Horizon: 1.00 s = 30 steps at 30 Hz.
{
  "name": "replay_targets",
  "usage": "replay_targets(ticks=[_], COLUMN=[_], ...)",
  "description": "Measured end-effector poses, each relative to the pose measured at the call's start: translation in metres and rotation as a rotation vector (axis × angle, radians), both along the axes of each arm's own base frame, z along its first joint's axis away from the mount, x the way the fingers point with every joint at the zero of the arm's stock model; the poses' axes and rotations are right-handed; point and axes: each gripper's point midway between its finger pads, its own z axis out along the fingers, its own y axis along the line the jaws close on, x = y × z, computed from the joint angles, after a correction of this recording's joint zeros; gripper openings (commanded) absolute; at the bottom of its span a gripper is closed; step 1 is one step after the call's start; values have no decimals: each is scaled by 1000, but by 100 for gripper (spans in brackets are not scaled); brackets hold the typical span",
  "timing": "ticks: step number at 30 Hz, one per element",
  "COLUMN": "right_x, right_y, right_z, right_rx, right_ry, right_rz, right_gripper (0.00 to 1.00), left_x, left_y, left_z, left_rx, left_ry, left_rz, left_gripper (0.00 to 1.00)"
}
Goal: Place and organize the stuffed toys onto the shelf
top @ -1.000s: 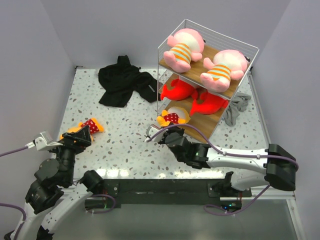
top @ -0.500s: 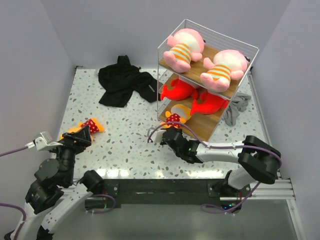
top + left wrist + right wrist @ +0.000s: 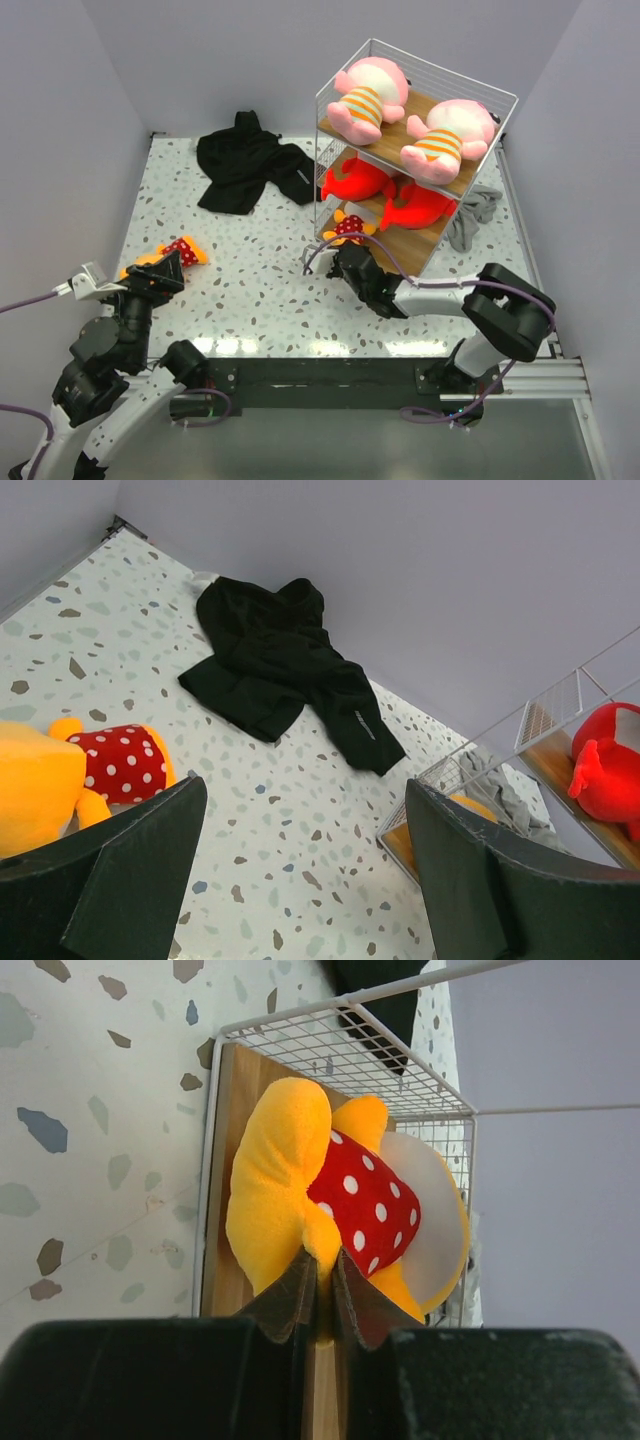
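Note:
The shelf (image 3: pixel 395 152) stands at the back right. Two pink toys (image 3: pixel 368 95) (image 3: pixel 450 135) lie on its top board and two red ones (image 3: pixel 352 180) (image 3: pixel 418 205) on the middle board. My right gripper (image 3: pixel 348 256) is shut on an orange-yellow toy (image 3: pixel 347 226) at the front of the bottom board. In the right wrist view the jaws (image 3: pixel 322 1265) pinch the toy's (image 3: pixel 280 1180) plush, which lies on the board (image 3: pixel 225 1080). Another orange-yellow toy (image 3: pixel 182 250) lies on the floor at the left. My left gripper (image 3: pixel 165 265) hovers open high above the floor, with nothing between its fingers (image 3: pixel 300 800).
A black garment (image 3: pixel 245 165) is crumpled on the floor at the back, left of the shelf. A grey cloth (image 3: pixel 472 215) lies behind the shelf's right side. Walls close in the speckled floor on three sides.
My right arm has reached forward and down to the shelf's bottom board, where the orange-yellow toy lies. The left arm has not moved.

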Motion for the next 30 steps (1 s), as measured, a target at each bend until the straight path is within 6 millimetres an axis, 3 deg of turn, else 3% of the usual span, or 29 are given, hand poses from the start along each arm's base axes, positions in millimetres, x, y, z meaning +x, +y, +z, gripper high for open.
replay_targets(ticks=[5,14,20,24,30], right_x=[5,20,23,23,11], right_y=[2,0,1,3,6], right_z=[-15,-14,-18,-16,5], right_rx=[-38,-18,-26,-12,65], right_ry=[5,-35,-43,-39,16], right_rz=[16,-5,-7,-7,20], right_gripper=[4,11,30,49,62], left_x=[0,0,0,0,6], left_y=[0,0,0,0,-5], left_z=[0,0,0,-1,-4], left_rx=[1,1,1,1,17], left_ry=[1,1,1,1,27], left_rz=[-1,-2,-2,-2,5], left_gripper=[86,85,86,86,86])
